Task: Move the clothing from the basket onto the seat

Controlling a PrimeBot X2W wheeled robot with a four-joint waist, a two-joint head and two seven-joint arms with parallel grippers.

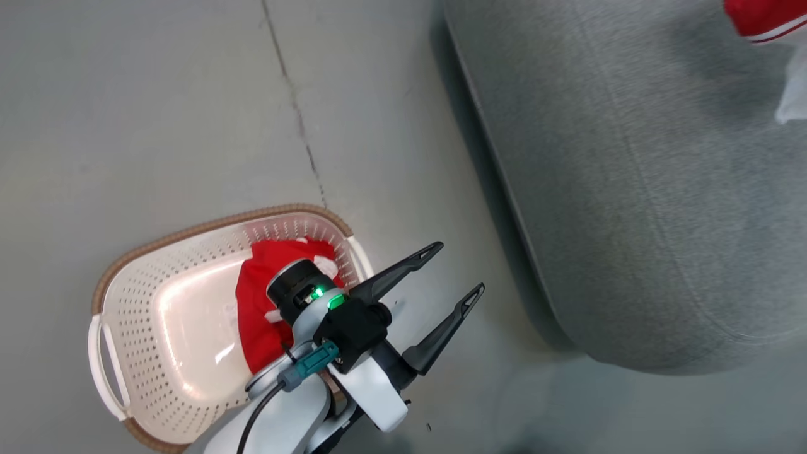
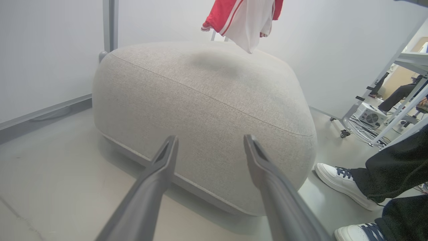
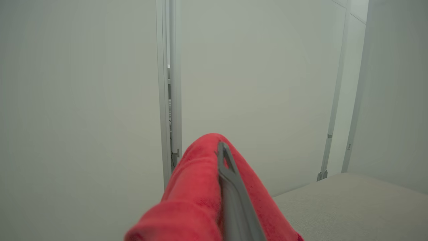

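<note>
Clothing (image 3: 197, 190) hangs pinched in the right hand (image 3: 223, 154) above the seat (image 3: 351, 204).

From where I stand, no words, numbers or brand marks can be read, neither on the basket (image 1: 135, 315) nor on the clothing (image 1: 255, 315).

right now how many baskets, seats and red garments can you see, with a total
basket: 1
seat: 1
red garments: 2, the basket garment and the held garment hanging above the seat
total: 4
</note>
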